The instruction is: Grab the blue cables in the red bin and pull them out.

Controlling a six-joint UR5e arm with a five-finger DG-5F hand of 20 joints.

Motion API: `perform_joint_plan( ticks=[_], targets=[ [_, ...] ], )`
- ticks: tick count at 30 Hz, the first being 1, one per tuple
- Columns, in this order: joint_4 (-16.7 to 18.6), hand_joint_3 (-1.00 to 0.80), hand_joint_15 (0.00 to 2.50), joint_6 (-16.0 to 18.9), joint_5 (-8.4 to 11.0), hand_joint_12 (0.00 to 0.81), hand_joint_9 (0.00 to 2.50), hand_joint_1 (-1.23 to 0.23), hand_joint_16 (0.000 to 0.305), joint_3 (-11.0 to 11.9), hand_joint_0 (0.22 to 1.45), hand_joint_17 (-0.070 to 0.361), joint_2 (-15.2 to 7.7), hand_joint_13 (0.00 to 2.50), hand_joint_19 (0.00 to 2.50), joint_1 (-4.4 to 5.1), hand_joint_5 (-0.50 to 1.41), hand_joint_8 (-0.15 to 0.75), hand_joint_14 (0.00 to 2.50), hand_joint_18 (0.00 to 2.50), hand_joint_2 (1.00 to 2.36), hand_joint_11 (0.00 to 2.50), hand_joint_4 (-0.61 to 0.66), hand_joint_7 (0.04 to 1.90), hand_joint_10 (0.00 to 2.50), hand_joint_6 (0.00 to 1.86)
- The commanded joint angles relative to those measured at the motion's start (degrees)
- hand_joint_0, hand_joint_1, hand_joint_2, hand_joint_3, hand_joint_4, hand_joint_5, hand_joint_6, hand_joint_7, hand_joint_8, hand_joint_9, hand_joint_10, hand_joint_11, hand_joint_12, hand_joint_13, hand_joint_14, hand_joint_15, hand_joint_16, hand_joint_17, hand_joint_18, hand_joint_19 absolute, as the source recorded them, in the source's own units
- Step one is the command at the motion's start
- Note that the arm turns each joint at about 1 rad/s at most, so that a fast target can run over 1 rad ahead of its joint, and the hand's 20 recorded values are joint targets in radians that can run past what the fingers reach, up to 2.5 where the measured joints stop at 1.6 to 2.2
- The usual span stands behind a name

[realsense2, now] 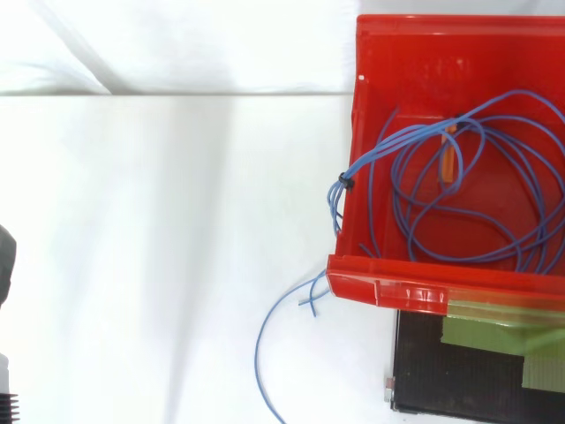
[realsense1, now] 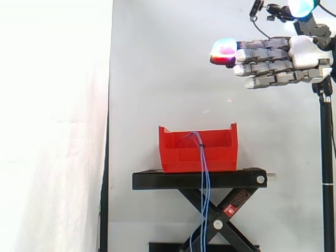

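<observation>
Hand (realsense1: 308, 53): fingers straight, empty, high and well apart from red bin (realsense1: 178, 153)
Risk: blue cables (realsense1: 203, 164) hang over its wall (bundled by a tie); pulling may tip the bin

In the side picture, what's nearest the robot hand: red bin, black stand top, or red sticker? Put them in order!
1. Red bin, down-left of the hand.
2. Black stand top, under the bin.
3. Red sticker, lower, on a leg.
</observation>
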Motion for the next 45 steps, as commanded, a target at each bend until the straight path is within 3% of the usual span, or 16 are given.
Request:
perform_joint_plan(
  ticks=[1, 45],
  targets=[
    [0.00, -1.00, 0.00, 0.00, -0.01, 0.127, 0.45, -0.86, 0.013, 0.02, 0.75, 0.029, 0.04, 0.21, 0.00, 0.09, 0.20, 0.147, 0.00, 0.00, 1.00, 0.00, 0.11, 0.09, 0.00, 0.00],
    [0.09, -1.00, 0.00, 0.00, -0.01, 0.138, 0.49, -0.85, 0.014, 0.02, 0.77, 0.031, -0.04, 0.22, 0.01, 0.26, 0.21, 0.154, 0.00, 0.02, 1.00, 0.00, 0.13, 0.09, 0.00, 0.00]
  ],
)
